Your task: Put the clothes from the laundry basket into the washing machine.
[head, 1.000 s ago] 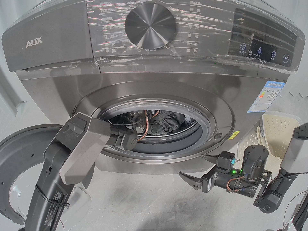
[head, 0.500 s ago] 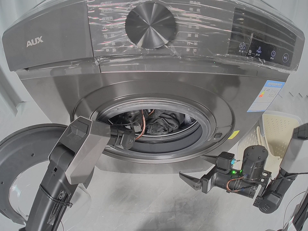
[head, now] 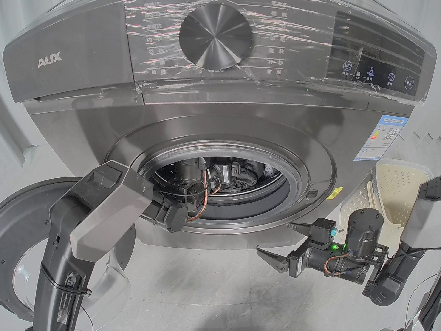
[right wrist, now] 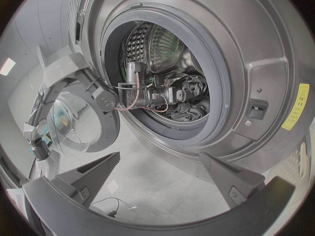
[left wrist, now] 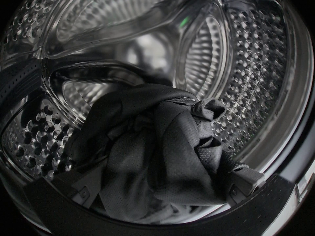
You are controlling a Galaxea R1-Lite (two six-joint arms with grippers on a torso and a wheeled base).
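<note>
The left claw (left wrist: 160, 177) is inside the drum (left wrist: 259, 66) of the washing machine (head: 257, 116). Its 2 fingers (left wrist: 244, 181) are spread wide apart, not clamped. A dark garment (left wrist: 170, 154) is bunched between them and drapes over them, lying low in the drum near the front opening.

The right claw (head: 281, 242) hangs outside, low and to the right of the opening, above the grey floor (head: 206, 290). Its fingers are also apart and hold nothing.

The round door (head: 18, 235) stands swung open on the left. A cream laundry basket (head: 399, 185) stands just beside the machine on the right.
</note>
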